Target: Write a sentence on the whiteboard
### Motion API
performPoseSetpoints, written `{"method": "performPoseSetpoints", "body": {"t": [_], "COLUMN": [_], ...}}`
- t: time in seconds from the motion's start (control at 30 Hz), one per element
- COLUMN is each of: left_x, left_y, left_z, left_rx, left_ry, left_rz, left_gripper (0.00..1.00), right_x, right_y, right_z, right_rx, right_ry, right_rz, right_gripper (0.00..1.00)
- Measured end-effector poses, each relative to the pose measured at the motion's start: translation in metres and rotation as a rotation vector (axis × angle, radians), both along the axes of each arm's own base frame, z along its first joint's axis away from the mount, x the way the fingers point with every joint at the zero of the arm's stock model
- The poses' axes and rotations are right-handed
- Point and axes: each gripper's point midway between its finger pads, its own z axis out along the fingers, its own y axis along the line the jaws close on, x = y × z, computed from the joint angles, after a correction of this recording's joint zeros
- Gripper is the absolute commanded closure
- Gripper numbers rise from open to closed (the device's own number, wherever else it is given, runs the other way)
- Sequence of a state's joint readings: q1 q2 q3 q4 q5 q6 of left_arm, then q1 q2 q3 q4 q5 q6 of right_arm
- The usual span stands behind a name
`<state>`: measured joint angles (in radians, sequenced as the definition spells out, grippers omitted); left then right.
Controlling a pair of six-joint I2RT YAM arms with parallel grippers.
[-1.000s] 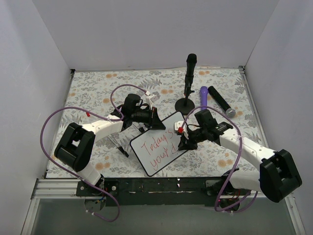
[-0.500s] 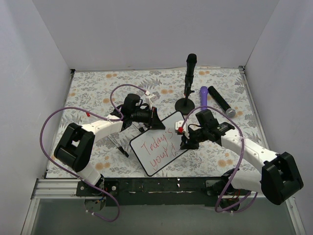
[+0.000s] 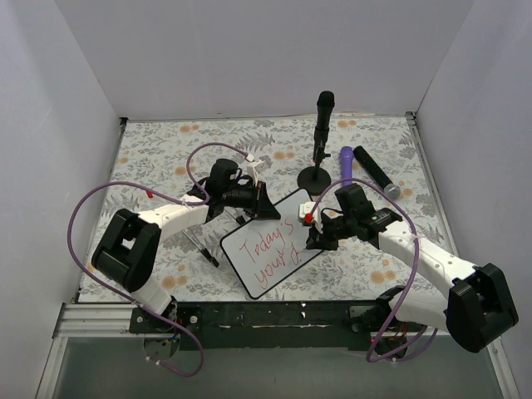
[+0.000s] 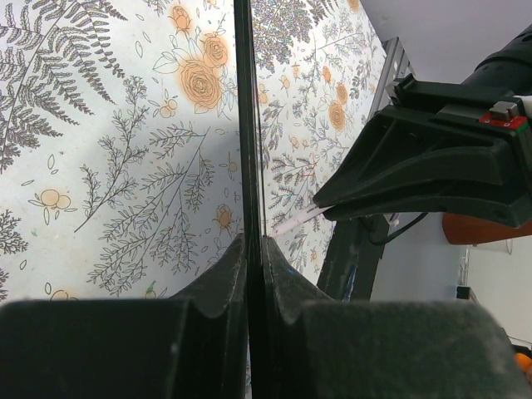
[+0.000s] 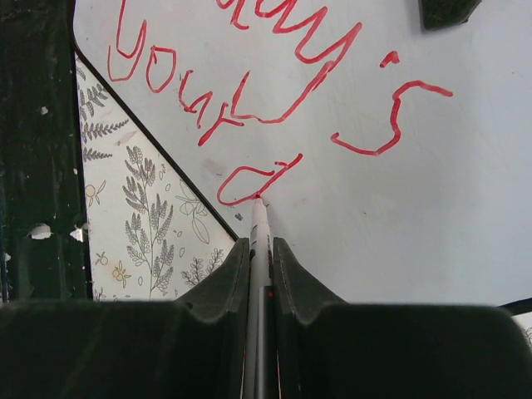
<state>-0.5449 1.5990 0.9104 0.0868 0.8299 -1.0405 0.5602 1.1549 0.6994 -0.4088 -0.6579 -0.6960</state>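
Observation:
The whiteboard (image 3: 287,209), white with a thin black frame, stands tilted on the floral cloth. My left gripper (image 3: 264,204) is shut on its upper edge; in the left wrist view the edge (image 4: 243,125) runs straight up from between the jaws of that gripper (image 4: 252,241). The sentence (image 3: 273,249) in red cursive reads "Today's your" plus a started letter (image 5: 253,179). My right gripper (image 3: 314,237) is shut on a white marker (image 5: 259,220), and that gripper (image 5: 260,245) holds its red tip on the board at the started letter.
A black microphone on a round stand (image 3: 313,177) stands behind the board. A purple tube (image 3: 345,162) and a black cylinder (image 3: 374,173) lie at the back right. A dark pen (image 3: 199,248) lies left of the board. White walls enclose the floral cloth (image 3: 166,150).
My right gripper has shifted a little up and to the right with the marker, lengthening the red stroke after "your". The left arm and the board have stayed put.

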Motion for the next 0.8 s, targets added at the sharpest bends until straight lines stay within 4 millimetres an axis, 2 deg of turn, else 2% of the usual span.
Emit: {"method": "performPoseSetpoints", "body": {"t": [0.33, 0.57, 0.67, 0.8], "left_x": [0.000, 0.000, 0.000, -0.001], "left_y": [0.000, 0.000, 0.000, 0.000], "left_z": [0.000, 0.000, 0.000, 0.000], "left_rx": [0.000, 0.000, -0.001, 0.000], "left_ry": [-0.001, -0.001, -0.002, 0.001], "left_rz": [-0.001, -0.001, -0.003, -0.007], "left_gripper": [1.00, 1.00, 1.00, 1.00], "right_x": [-0.006, -0.007, -0.011, -0.014], "right_y": [-0.010, -0.011, -0.011, -0.007], "right_z": [-0.011, -0.012, -0.007, 0.012], "right_rx": [-0.054, -0.057, -0.040, 0.022], "right_ry": [0.022, 0.021, 0.017, -0.027], "right_rz": [0.015, 0.018, 0.044, 0.080], "right_gripper": [0.99, 0.99, 0.99, 0.99]}}
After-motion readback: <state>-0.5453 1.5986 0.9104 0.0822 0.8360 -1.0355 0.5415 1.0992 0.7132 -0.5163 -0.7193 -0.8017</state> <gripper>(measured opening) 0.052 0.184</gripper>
